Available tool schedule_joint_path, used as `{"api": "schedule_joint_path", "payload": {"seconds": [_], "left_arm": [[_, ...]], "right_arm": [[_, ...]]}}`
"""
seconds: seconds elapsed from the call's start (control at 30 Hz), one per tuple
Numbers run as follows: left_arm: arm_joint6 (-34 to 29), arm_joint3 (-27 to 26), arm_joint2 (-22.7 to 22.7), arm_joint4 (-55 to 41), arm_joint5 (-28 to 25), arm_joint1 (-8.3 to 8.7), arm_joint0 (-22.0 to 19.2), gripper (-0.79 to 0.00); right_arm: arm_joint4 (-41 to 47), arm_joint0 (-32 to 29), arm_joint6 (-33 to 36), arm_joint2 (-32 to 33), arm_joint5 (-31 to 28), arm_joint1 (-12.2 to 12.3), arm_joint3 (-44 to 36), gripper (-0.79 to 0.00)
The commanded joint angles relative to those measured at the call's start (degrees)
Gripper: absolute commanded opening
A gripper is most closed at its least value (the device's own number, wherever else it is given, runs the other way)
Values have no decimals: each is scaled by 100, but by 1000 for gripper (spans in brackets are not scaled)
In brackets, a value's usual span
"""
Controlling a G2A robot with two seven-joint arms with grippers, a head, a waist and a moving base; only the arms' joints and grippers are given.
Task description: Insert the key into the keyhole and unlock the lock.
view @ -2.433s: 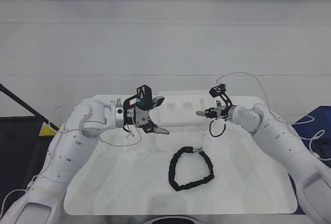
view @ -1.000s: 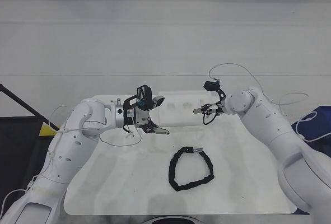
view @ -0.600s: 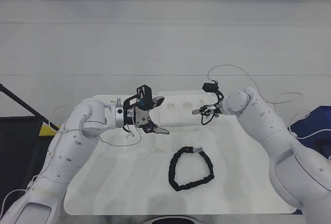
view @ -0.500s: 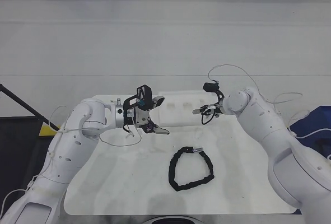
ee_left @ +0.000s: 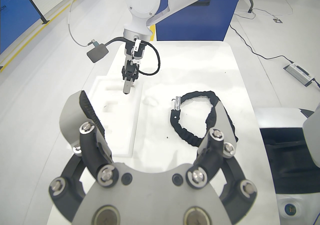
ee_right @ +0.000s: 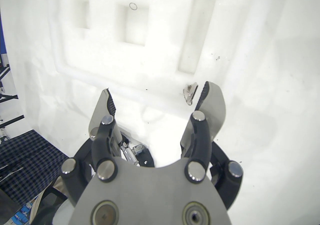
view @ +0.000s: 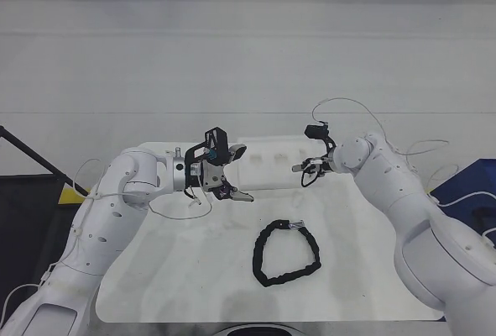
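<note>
Key [ee_right: 190, 92] beside spread right gripper [ee_right: 157, 88], left gripper [ee_left: 150, 99] spread, chain lock [view: 259, 252] on table [view: 373, 281].

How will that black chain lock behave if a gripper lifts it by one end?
The chain lock is likely floppy: it lies in a loose, uneven loop on the table, so the rest would probably sag and drag. Its fabric-looking cover should grip fairly well, while the shiny metal end may be slicker. Lying flat, it seems unlikely to roll.
</note>
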Motion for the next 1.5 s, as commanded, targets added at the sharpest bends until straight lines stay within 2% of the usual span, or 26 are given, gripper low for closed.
{"api": "schedule_joint_path", "payload": {"seconds": [0.0, 0.13, 0.17, 0.33, 0.57, 1.0, 1.13, 1.3, 1.47], "left_arm": [[0, 0, 0, 0, 0, 0, 0, 0], [0, 0, 0, 0, 0, 0, 0, 0], [0, 0, 0, 0, 0, 0, 0, 0], [0, 0, 0, 0, 0, 0, 0, 0], [0, 0, 0, 0, 0, 0, 0, 0], [0, 0, 0, 0, 0, 0, 0, 0], [0, 0, 0, 0, 0, 0, 0, 0], [0, 0, 0, 0, 0, 0, 0, 0], [0, 0, 0, 0, 0, 0, 0, 0]], "right_arm": [[-43, -7, -49, 0, 13, -22, 17, -237], [-47, -24, -140, 40, 77, -64, 108, -394], [-43, -27, -159, 53, 92, -73, 122, -403], [-75, -36, -204, 96, 127, -103, 209, -440], [-182, -35, -232, 129, 227, -138, 255, -446], [-384, -34, -300, 183, 437, -207, 310, -505], [-443, -43, -296, 199, 473, -224, 332, -529], [-484, -69, -325, 232, 539, -244, 349, -600], [-506, -89, -384, 276, 625, -261, 369, -613]]}}
